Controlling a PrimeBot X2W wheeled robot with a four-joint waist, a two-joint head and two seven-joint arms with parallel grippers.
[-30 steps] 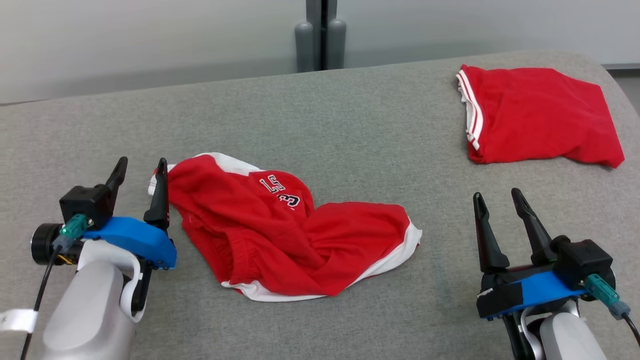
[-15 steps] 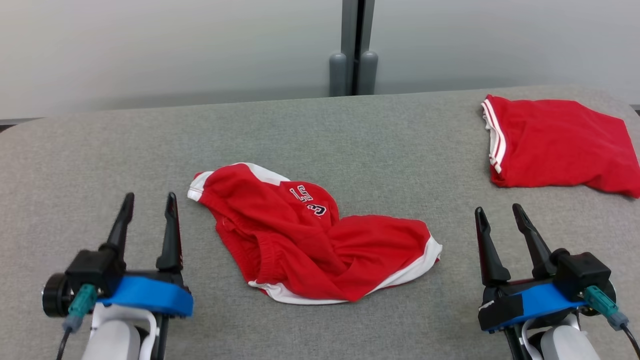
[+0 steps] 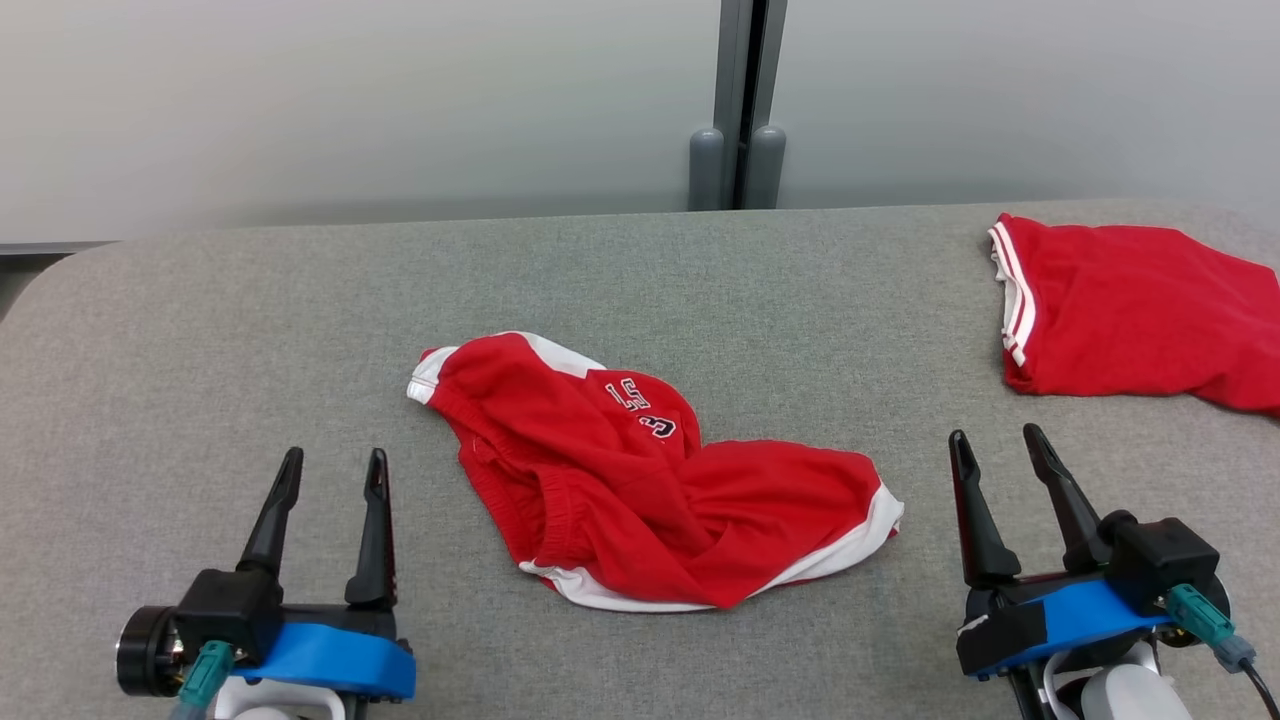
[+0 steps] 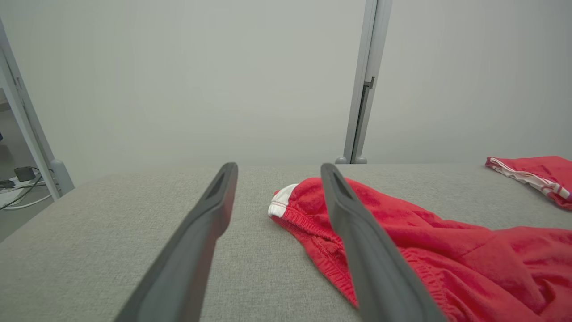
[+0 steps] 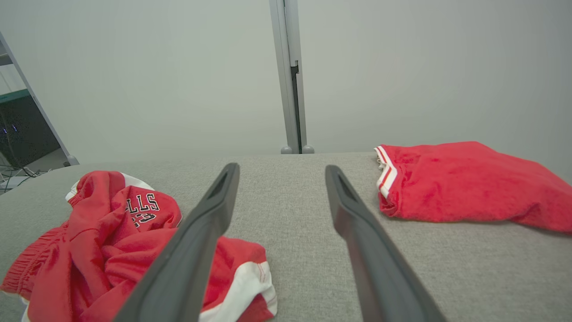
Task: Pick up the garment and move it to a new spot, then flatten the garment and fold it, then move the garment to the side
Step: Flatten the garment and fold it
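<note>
garment [image 3: 610, 490]: red, white-trimmed, seemingly shorts | crumpled, unfolded | centre of grey surface [image 3: 250, 330]

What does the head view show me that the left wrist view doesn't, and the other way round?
Head view adds: the right gripper, open and off the cloth, the lettering on the crumpled garment, and the folded garment nearly whole.
Left wrist view adds: cables on the floor and a slanted frame post, beyond the left end of the table.
Both: the open left gripper, the crumpled garment's white-trimmed corner, the folded garment's striped edge, the table and the wall post.
</note>
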